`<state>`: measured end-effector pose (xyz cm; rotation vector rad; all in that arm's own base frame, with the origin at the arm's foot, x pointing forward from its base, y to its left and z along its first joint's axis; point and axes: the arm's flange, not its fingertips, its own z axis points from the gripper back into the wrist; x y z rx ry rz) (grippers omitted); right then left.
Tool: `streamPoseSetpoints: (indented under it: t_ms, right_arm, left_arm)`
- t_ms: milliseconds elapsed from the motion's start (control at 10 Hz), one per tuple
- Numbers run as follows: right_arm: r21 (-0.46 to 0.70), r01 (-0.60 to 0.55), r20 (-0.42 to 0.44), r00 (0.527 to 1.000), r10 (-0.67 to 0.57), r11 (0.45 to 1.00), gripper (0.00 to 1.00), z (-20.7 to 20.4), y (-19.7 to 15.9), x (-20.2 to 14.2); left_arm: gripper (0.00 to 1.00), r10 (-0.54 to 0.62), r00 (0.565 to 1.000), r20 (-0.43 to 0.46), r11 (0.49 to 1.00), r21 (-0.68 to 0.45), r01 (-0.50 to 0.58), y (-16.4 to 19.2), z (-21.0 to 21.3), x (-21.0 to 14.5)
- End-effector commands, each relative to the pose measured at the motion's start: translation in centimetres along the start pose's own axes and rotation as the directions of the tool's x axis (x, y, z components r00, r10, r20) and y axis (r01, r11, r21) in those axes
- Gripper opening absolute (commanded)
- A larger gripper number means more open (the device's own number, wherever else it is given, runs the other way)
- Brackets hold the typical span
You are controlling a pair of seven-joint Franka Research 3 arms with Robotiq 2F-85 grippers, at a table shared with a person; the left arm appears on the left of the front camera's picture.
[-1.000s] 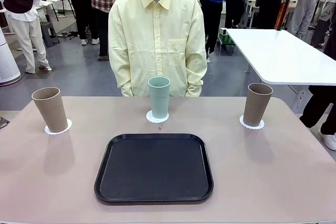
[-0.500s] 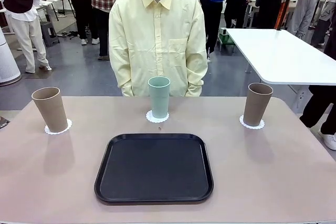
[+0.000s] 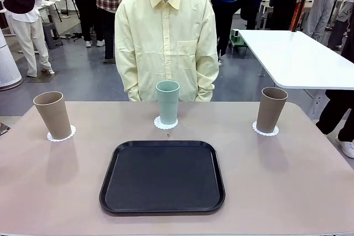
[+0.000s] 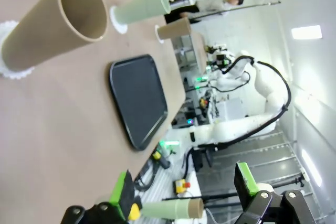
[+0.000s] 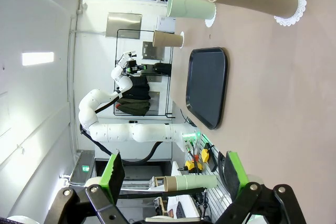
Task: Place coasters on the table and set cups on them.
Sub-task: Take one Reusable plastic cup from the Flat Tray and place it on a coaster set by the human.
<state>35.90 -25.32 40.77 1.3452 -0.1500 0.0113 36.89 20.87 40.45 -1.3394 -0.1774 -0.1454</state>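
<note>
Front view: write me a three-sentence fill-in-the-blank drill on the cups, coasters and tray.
1. The tall matte mint-green tumbler stands on a round white lacy ____.
2. The number of taupe-brown tapered tumblers on the beige-pink tabletop is ____.
3. The black rectangular tray lies nearer the camera than the cups and holds ____.

Missing words: coaster; two; nothing

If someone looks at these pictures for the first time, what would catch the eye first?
Probably the three cups in a row across the far half of the table: a brown cup at left, a mint cup in the middle, a brown cup at right, each upright on a white coaster. Next comes the black tray, nearer the robot, and the person in a pale yellow shirt behind the mint cup.
</note>
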Motion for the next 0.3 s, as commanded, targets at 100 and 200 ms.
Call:
streamPoseSetpoints:
  t_ms: [100,200]
  right_arm:
    - [-0.003,0.001,-0.004,1.000,-0.001,1.000,1.00,0.06,0.01,-0.13]
    - [-0.003,0.001,-0.004,1.000,-0.001,1.000,1.00,0.06,0.01,-0.13]
  left_arm:
    - [1.00,0.007,1.000,0.000,1.000,0.002,-0.007,-0.01,0.06,-0.24]
    - [1.00,0.007,1.000,0.000,1.000,0.002,-0.007,-0.01,0.06,-0.24]
